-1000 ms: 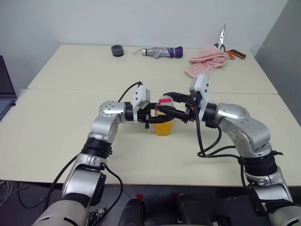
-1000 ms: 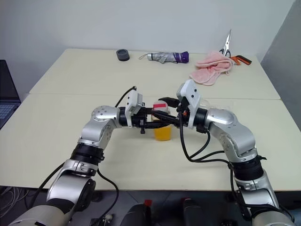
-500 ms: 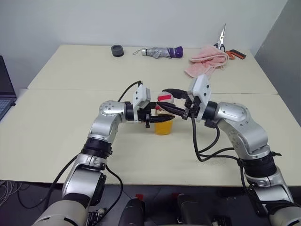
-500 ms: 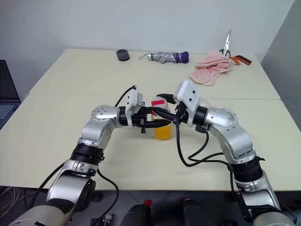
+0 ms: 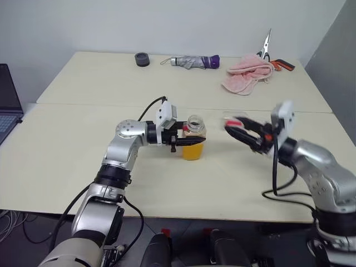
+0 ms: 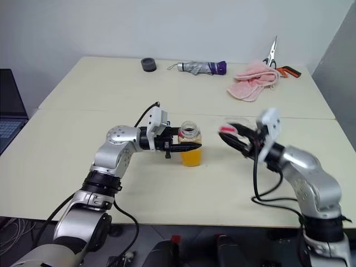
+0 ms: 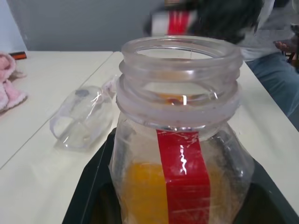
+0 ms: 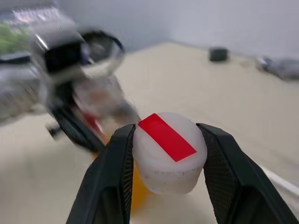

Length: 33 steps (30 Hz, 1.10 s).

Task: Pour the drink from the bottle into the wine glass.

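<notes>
The big pale table (image 5: 67, 139) holds everything. The left pincer (image 5: 186, 140) pinches the open bottle (image 5: 194, 139), which is held upright above the table near the middle, with orange drink (image 5: 193, 151) low inside. The wine glass (image 7: 84, 116) lies on its side to the right of the bottle. Off to the right, the right pincer (image 8: 168, 154) squeezes the white cap (image 8: 169, 151) with a red stripe.

The right tool (image 5: 236, 127) is motion-blurred, and the left tool's (image 7: 177, 205) fingers clasp the bottle (image 7: 180, 140).
</notes>
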### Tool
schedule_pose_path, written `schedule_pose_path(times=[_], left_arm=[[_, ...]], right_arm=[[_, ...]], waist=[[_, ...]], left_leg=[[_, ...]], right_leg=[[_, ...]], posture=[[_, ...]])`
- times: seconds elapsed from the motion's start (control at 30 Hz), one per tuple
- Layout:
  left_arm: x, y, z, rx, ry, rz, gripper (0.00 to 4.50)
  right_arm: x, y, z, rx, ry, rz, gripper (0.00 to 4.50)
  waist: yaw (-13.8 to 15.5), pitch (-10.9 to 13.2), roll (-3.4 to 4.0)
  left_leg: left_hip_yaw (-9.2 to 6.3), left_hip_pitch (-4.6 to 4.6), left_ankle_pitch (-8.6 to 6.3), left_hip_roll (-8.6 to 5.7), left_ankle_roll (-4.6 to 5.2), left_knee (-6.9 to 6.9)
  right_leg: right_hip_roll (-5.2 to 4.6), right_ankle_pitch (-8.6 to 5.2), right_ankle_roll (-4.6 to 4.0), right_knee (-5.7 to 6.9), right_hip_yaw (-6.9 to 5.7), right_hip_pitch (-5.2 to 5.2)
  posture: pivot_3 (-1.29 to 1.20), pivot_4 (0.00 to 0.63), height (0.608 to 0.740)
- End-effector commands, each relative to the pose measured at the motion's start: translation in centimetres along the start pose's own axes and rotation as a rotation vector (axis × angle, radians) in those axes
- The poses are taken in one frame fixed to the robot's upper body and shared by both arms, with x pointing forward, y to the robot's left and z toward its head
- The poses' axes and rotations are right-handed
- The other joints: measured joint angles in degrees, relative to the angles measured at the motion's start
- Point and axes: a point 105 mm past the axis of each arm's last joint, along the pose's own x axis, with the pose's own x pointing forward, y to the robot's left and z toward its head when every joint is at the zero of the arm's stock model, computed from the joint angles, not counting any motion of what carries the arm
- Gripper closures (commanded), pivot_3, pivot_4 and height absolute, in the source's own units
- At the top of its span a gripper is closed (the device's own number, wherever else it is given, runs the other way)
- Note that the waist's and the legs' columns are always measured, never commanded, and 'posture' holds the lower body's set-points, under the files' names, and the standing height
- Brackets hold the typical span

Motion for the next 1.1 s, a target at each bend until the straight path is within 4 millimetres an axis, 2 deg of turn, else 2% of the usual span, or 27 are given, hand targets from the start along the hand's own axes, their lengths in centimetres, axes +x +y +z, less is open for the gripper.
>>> schedule_pose_path(times=[0.03, 0.13, 0.23, 0.4, 0.47, 0.57, 0.63, 0.7, 0.83, 0.9, 0.97, 1.1], left_arm=[[-0.1, 0.2, 2.0, 0.064, -0.053, 0.008, 2.65], [-0.3, 0.3, 2.1, 0.064, -0.054, 0.015, 2.65], [-0.5, 0.3, 2.1, 0.063, -0.053, 0.021, 2.65], [-1.3, 0.8, 2.1, 0.06, -0.048, 0.059, 2.65], [-1.8, 1.1, 2.2, 0.06, -0.047, 0.085, 2.65], [-3.3, 1.8, 2.4, 0.069, -0.045, 0.162, 2.65], [-4.6, 2.4, 2.5, 0.074, -0.041, 0.236, 2.66], [-6.2, 3.3, 2.6, 0.06, -0.048, 0.341, 2.66], [-9.6, 4.8, 1.5, 0.022, -0.026, 0.557, 2.66], [-11.3, 5.5, 0.9, 0.013, -0.012, 0.666, 2.66], [-13.0, 6.1, 0.4, 0.011, -0.004, 0.772, 2.66], [-15.7, 7.4, 0.1, 0.015, 0.003, 0.945, 2.66]], right_arm=[[-2.7, -3.7, -4.0, -0.061, 0.122, -0.213, 2.76], [-4.6, -5.5, -7.7, -0.047, 0.218, -0.342, 2.76], [-5.3, -6.2, -8.6, -0.049, 0.23, -0.39, 1.78], [-5.7, -6.5, -7.5, -0.017, 0.178, -0.392, 0.0], [-5.8, -6.4, -6.8, -0.01, 0.164, -0.369, 0.0], [-5.8, -5.7, -4.5, -0.014, 0.115, -0.3, 0.0], [-5.0, -4.1, -2.7, -0.015, 0.09, -0.2, 0.0], [-3.5, -1.5, -1.2, -0.035, 0.087, -0.055, 0.0], [0.6, 3.7, 1.2, -0.106, 0.053, 0.191, 0.0], [2.9, 5.6, 2.3, -0.14, 0.017, 0.271, 0.0], [5.3, 6.5, 3.2, -0.18, 0.0, 0.283, 0.0], [8.2, 7.5, 4.2, -0.214, -0.026, 0.282, 0.0]], waist=[[0.0, 0.0, 0.0], [-0.4, 0.0, 0.01], [-0.7, 0.0, 0.03], [-0.6, 0.0, 0.03], [-0.6, 0.0, 0.03], [-0.7, 0.0, 0.05], [-0.7, 0.0, 0.07], [-0.8, 0.0, 0.07], [-1.1, 0.0, 0.07], [-1.1, 0.0, 0.06], [-1.3, 0.0, 0.06], [-0.6, 0.0, 0.04]], left_leg=[[0.02, 0.04, 0.0, -0.01, 0.0, 0.0], [0.08, 0.12, 0.0, 0.03, 0.0, 0.0], [0.15, 0.21, 0.0, 0.09, -0.01, -0.01], [0.13, 0.19, 0.01, 0.07, -0.02, 0.01], [0.13, 0.19, 0.01, 0.08, -0.01, 0.0], [0.13, 0.19, 0.01, 0.08, -0.01, 0.0], [0.14, 0.2, 0.01, 0.1, -0.01, -0.01], [0.12, 0.21, 0.01, 0.14, -0.01, -0.01], [0.04, 0.22, 0.01, 0.19, -0.01, -0.01], [0.0, 0.18, 0.01, 0.18, -0.01, 0.02], [0.01, 0.18, 0.01, 0.17, -0.02, 0.03], [-0.14, 0.06, 0.01, 0.16, -0.03, 0.03]], right_leg=[[0.0, 0.0, 0.0, 0.02, 0.02, 0.0], [0.05, 0.0, 0.0, 0.08, 0.09, 0.03], [0.13, 0.0, 0.01, 0.12, 0.18, 0.04], [0.12, 0.0, 0.01, 0.11, 0.16, 0.07], [0.12, 0.0, 0.01, 0.1, 0.16, 0.07], [0.12, 0.0, 0.01, 0.1, 0.17, 0.06], [0.12, 0.0, 0.01, 0.1, 0.18, 0.06], [0.14, 0.0, 0.01, 0.1, 0.18, 0.06], [0.21, -0.01, 0.01, 0.11, 0.12, 0.07], [0.2, -0.01, 0.01, 0.1, 0.07, 0.07], [0.16, 0.0, 0.01, 0.1, 0.07, 0.06], [0.04, 0.0, 0.0, 0.07, -0.1, 0.01]], posture=[[0.0, 0.15, 0.74], [0.0, 0.15, 0.74], [0.0, 0.15, 0.74], [0.0, 0.15, 0.74], [0.0, 0.15, 0.74], [0.0, 0.15, 0.74], [0.0, 0.15, 0.74], [0.0, 0.15, 0.74], [0.0, 0.15, 0.74], [0.0, 0.15, 0.74], [0.0, 0.15, 0.74], [0.0, 0.15, 0.74]])
